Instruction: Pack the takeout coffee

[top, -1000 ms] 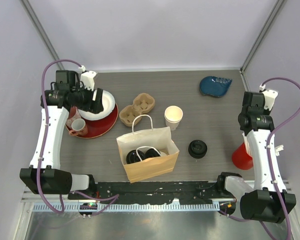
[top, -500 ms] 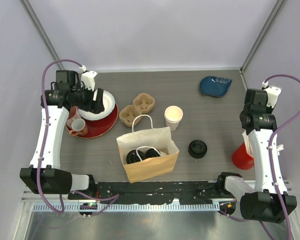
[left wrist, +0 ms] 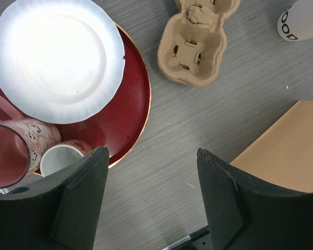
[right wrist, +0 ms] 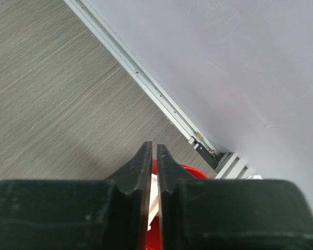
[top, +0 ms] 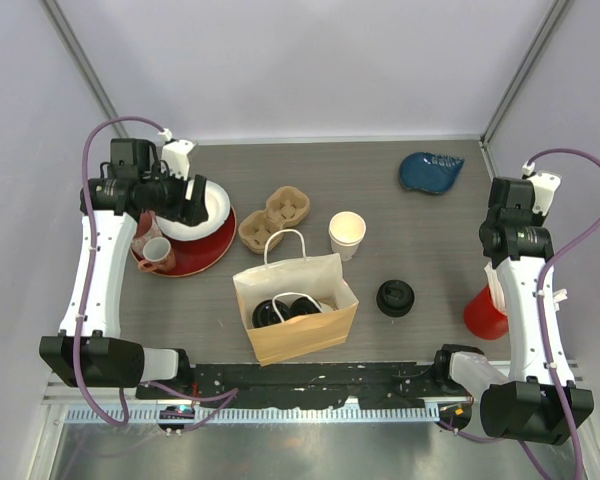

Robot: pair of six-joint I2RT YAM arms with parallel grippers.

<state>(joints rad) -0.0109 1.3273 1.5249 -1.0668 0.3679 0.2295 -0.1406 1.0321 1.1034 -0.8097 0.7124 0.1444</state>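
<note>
The takeout coffee (top: 267, 313) stands inside the brown paper bag (top: 305, 335), low in the middle of the top view. Only two round black lids show there, side by side under the bag's white handles. Neither wrist view shows them. The left wrist view catches only a brown corner of the bag at its right edge.

The top view alone shows a loose stack of black lids (top: 395, 298) right of the bag and a blue object (top: 430, 170) at the upper right of the counter (top: 420, 240).

The left wrist view shows detail that the top view does not. A white paper plate (left wrist: 57, 57) lies on a red plate (left wrist: 130, 104), with a pink patterned mug (left wrist: 10, 151) at the lower left. A cardboard cup carrier (left wrist: 195, 44) sits at the top. An open white cup (left wrist: 302, 18) at the upper right carries dark round letters, cut off by the frame, so no word can be read.

The left gripper (left wrist: 152, 156) has its fingers wide apart, with nothing between them. The right gripper (right wrist: 154, 148) has its fingers almost together, only a thin slit, above a red cup (right wrist: 190, 172).
</note>
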